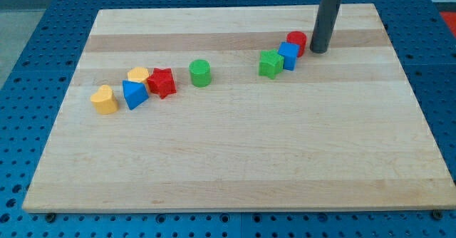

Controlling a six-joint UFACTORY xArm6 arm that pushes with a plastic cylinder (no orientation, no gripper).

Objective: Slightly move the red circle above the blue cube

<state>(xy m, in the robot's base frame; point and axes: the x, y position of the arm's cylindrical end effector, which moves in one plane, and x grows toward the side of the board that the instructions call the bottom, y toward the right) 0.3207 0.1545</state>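
Observation:
The red circle [297, 41] sits near the view's top right, touching the blue cube [288, 55] just below and left of it. A green star-like block [270, 64] touches the blue cube's left side. My tip [318, 51] rests on the board just to the right of the red circle, very close to it or touching; I cannot tell which.
A green circle [200, 73] stands mid-board. At the left sit a red star-like block [163, 82], a blue triangle [134, 94], a yellow heart [104, 100] and another yellow block [138, 75]. The wooden board [235, 167] lies on a blue perforated table.

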